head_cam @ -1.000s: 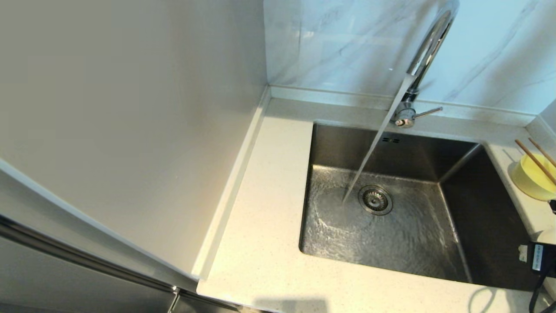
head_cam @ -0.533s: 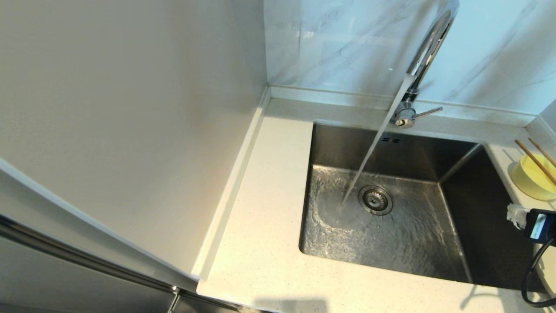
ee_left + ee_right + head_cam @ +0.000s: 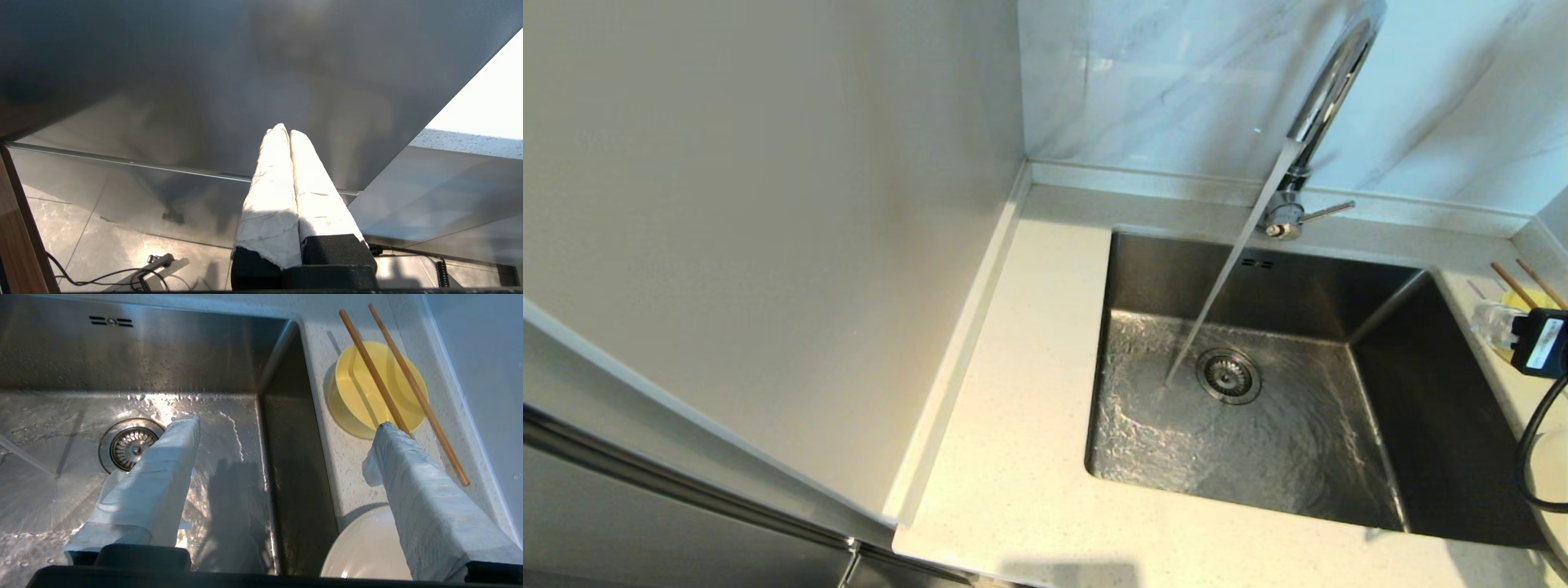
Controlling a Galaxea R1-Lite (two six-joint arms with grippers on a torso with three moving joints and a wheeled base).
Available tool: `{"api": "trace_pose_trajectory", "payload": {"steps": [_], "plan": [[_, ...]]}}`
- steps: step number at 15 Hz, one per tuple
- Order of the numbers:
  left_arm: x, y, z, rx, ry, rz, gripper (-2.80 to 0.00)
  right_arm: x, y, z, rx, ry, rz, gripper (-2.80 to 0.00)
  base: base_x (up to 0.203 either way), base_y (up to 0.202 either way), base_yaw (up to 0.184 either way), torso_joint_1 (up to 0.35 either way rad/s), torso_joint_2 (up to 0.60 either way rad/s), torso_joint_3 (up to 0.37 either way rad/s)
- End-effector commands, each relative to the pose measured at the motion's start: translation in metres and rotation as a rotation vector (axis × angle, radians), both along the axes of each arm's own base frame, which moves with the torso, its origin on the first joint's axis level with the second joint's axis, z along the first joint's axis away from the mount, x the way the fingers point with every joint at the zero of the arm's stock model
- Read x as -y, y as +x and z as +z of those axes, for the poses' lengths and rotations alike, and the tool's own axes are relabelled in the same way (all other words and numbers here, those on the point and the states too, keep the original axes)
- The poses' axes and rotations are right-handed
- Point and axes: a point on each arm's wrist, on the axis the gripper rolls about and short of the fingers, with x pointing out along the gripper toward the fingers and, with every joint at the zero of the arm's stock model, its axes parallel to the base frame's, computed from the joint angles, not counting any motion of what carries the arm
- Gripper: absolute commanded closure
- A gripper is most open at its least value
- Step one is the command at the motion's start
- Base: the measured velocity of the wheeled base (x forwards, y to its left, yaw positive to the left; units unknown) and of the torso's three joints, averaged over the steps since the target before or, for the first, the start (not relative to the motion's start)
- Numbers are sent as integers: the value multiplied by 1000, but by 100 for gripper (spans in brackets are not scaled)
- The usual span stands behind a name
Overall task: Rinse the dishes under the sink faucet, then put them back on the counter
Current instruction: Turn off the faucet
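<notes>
The pale-yellow bowl [image 3: 367, 400] stands on the counter [image 3: 351, 473] right of the sink, and the two chopsticks [image 3: 374, 373] lie across its rim. The cream-white plate [image 3: 367, 551] sits on the same strip, nearer to me. My right gripper [image 3: 289, 424] is open and empty. One finger hangs over the basin and the other reaches the bowl's near rim, beside a chopstick. In the head view the right gripper [image 3: 1494, 322] hides most of the bowl [image 3: 1521, 300]. The chrome faucet [image 3: 1327, 90] runs a stream of water [image 3: 1225, 278]. My left gripper [image 3: 284, 131] is shut and parked low.
The steel sink basin [image 3: 1298, 457] holds rippling water around its drain [image 3: 1228, 376]. Off-white counter [image 3: 1013, 425] lies left of the sink, bounded by a tall pale panel [image 3: 768, 245]. A marble wall rises behind. The left wrist faces a steel cabinet front [image 3: 204, 81].
My right gripper has moved from near the plate toward the back along the right counter strip. It now covers most of the bowl in the head view. The water keeps running.
</notes>
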Motion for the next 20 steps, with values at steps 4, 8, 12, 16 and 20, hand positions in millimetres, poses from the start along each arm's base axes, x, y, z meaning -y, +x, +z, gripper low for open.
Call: {"api": "trace_pose_trajectory", "payload": {"steps": [4, 8, 12, 16, 20], "plan": [[0, 0, 0, 0, 0, 1, 0, -7, 9, 33, -15, 7, 51, -183, 0, 0, 0, 0, 0, 0], [0, 0, 0, 0, 0, 1, 0, -9, 28, 40, -74, 13, 63, 0, 0, 0, 0, 0, 0, 0], [0, 0, 0, 0, 0, -1, 0, -9, 59, 50, -54, 68, 52, 0, 0, 0, 0, 0, 0, 0], [0, 0, 0, 0, 0, -1, 0, -21, 86, 49, -76, 77, 92, 0, 0, 0, 0, 0, 0, 0], [0, 0, 0, 0, 0, 1, 0, -32, 115, 35, -121, 72, 118, 0, 0, 0, 0, 0, 0, 0]]}}
